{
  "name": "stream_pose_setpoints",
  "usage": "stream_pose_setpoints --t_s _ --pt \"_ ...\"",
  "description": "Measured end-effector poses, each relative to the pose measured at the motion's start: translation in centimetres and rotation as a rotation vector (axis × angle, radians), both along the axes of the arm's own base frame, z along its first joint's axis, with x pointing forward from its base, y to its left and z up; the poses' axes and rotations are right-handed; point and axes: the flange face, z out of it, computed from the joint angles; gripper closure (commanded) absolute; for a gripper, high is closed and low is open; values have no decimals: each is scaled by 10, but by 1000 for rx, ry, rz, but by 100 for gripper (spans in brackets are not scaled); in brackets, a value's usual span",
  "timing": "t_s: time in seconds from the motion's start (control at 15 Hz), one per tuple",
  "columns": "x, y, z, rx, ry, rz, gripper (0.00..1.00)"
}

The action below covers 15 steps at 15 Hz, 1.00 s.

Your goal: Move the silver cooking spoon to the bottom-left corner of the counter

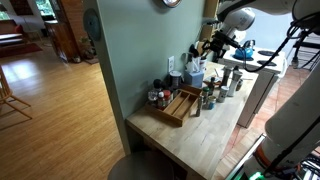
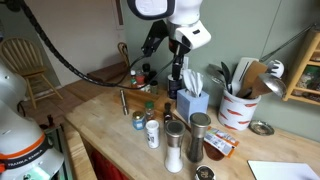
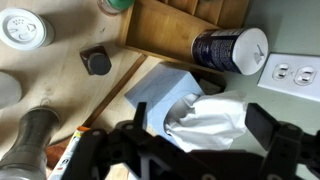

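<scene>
hovering above the blue tissue box (image 2: 192,103), the gripper (image 2: 178,78) is holding its fingers (image 3: 280,145) spread and empty — seemingly readying for the silver cooking spoon, in the crock near the box.

You find the silver cooking spoon (image 2: 123,100) in an exterior view as a shiny metal piece standing in the utensil crock, right of the tissue box. It stands with the bowl end up. The counter is light blond butcher-block wood, rectangular and smooth.
</scene>
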Motion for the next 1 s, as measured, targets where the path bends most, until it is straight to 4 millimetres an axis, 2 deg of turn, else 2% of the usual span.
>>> stream_pose_setpoints --t_s 0.4,0.53,0.73,1.0 --pt "-30 -42 -8 130 -48 -153 0" --pt "-36 -50 -10 200 -80 -212 0" --pt "-35 -47 -14 310 -95 -310 0" --pt "-21 -44 -20 386 -110 -497 0"
